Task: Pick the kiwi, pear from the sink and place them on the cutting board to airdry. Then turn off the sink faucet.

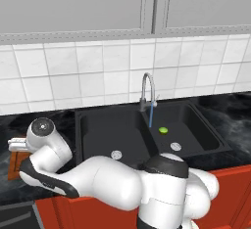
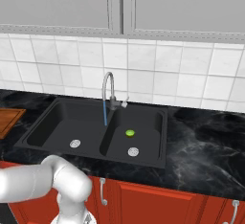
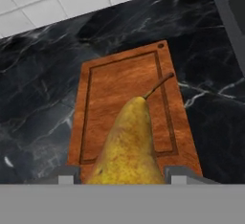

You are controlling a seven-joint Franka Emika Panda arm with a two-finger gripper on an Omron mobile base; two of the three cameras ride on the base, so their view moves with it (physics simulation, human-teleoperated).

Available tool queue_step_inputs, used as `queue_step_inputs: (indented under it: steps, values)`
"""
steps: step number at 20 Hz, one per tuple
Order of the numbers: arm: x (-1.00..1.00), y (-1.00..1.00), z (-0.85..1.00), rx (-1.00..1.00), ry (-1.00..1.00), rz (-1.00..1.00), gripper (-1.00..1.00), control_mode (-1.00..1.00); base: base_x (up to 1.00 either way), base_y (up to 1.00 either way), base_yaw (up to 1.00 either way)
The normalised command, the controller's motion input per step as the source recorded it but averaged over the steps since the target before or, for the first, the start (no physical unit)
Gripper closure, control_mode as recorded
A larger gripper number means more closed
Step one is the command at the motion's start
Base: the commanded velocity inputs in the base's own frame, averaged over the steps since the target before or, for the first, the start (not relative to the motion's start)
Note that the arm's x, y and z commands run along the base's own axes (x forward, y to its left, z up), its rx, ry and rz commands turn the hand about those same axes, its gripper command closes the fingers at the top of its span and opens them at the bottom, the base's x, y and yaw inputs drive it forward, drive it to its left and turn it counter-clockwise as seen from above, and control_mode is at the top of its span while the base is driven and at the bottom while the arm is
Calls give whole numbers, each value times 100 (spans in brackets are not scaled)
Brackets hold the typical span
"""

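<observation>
While I look along the hand, I see the gripper pinching a pear, with one grey finger tip on each side of its wide yellow-brown body. The pear skin is speckled and a little rough, and its narrow neck ends in a thin dark stem that points away from the hand. Under the pear lies the cutting board, a flat rectangle of reddish-brown wood with visible grain and a dark groove running inside its edge. I cannot tell if the pear touches the board or hangs above it. The board rests on the black marble counter, glossy with pale veins, and white square tiles stand behind it.

In the left base view, I see the white arm bent far to the left, with the hand over the board's corner at the edge of the picture. To the right of it is the sink, matte black with two basins and a small round silver drain in each. The faucet, a slim silver gooseneck, stands behind the divider, and a thin blue stream falls from its spout. The kiwi, small, round and bright green, lies in the right basin, near its drain.
</observation>
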Motion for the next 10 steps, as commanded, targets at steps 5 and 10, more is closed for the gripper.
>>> queue_step_inputs:
  steps: [5, 10]
  values:
    - [0, 0, -29, 5, 7, -9, 100, -100, 0, 0, 0]
    - [1, 6, -23, 5, 6, -7, 100, -100, 0, 0, 0]
